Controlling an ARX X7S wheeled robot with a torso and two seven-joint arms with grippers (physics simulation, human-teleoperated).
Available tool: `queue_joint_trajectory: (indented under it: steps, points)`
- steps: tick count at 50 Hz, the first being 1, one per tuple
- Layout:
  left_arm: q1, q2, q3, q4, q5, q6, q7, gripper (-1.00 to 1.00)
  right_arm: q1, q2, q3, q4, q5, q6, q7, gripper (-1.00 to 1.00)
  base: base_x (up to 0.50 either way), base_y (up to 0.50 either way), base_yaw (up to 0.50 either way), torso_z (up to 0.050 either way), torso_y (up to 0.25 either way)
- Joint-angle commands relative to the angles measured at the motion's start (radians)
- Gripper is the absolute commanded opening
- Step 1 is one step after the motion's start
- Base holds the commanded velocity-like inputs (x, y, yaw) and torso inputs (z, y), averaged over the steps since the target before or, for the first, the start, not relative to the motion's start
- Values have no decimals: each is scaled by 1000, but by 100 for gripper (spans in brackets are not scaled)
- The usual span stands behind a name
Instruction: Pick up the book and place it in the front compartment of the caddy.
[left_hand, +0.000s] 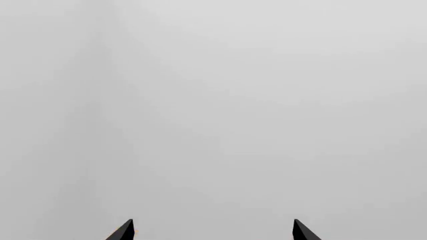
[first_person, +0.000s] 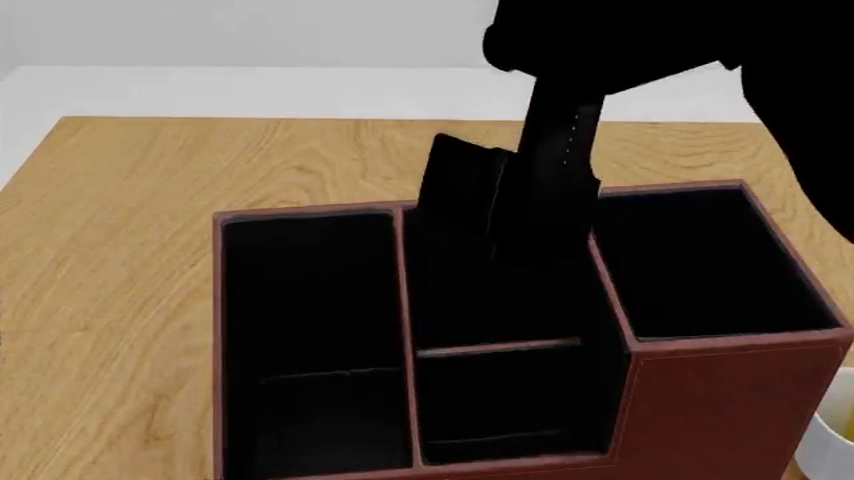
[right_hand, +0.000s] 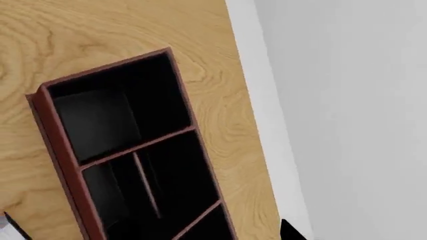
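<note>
The right claw (first_person: 501, 235) reaches down from above into the caddy (first_person: 694, 375), its dark arm dropping over the middle column of compartments. Against the black interior its fingers can hardly be made out, so whether it is spread or clamped cannot be told from the head view, but the right wrist view shows two black fingertips set well apart at its edge, so the claw is open. On the side toward the robot's left, a thin black slab, one of the claw's fingers, hangs nearly upright and slightly tilted, its upper end rising above the caddy's far rim and its lower part lost in the shadow of the rear middle compartment.

The caddy is a dark red-brown box with black inside walls, standing on the wooden desk (first_person: 120, 250). To the claw's left lies one long compartment; to its right a raised, squarish one; nearer the robot than the claw, a divider closes off the smaller front middle compartment, where nothing can be made out in the dark. A pale yellow-and-white mug (first_person: 830, 440) peeks in just beside the caddy's right wall.

The left claw (left_hand: 213, 231) shows only two black fingertips (left_hand: 123, 231) set well apart, with plain grey between them and nothing held.

No brand, label or writing can be read on anything.
</note>
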Motion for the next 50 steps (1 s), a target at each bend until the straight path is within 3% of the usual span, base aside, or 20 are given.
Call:
queue_joint_trajectory:
  steps: [1,19,50]
  points:
    - [-2,-16,9,5,-13,13,-17,100,57,-3,-150,-36,-111,-69,-250,100,0,0,0,0,0]
    - [-22,-6,65,-27,25,32,3,100,48,13,-164,-243,-138,-2,-393,100,0,0,0,0,0]
    - [-18,-17,79,-33,33,55,3,100,-156,43,-266,-423,-216,-106,-293,100,0,0,0,0,0]
